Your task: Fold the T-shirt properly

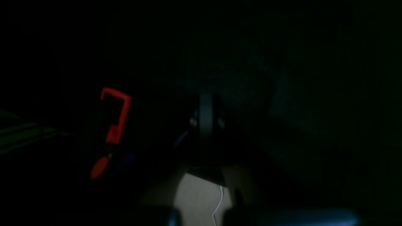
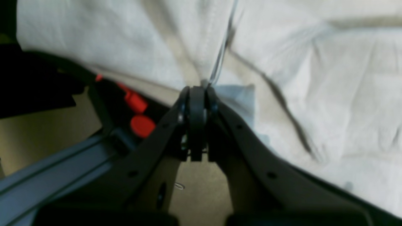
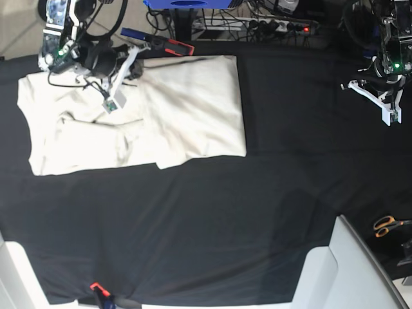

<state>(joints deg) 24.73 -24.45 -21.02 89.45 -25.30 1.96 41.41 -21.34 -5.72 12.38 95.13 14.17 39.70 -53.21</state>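
The cream T-shirt (image 3: pixel 135 116) lies partly folded on the black table cover (image 3: pixel 212 219) at the far left; its right part is doubled over and wrinkled. My right gripper (image 3: pixel 136 53) is at the shirt's far edge. In the right wrist view its fingers (image 2: pixel 197 94) are shut, and folds of the T-shirt (image 2: pixel 314 78) run into the fingertips, so it pinches the cloth edge. My left gripper (image 3: pixel 376 90) hangs over the bare black cover at the far right, away from the shirt. In the very dark left wrist view its fingers (image 1: pixel 205 116) look pressed together with nothing in them.
A red clamp (image 3: pixel 177 46) sits on the table's far edge by the right gripper, and shows in the right wrist view (image 2: pixel 136 103). Another red clamp (image 1: pixel 116 116) shows near the left gripper. Orange-handled scissors (image 3: pixel 386 225) lie at the right. A white block (image 3: pixel 328 270) stands at the front right.
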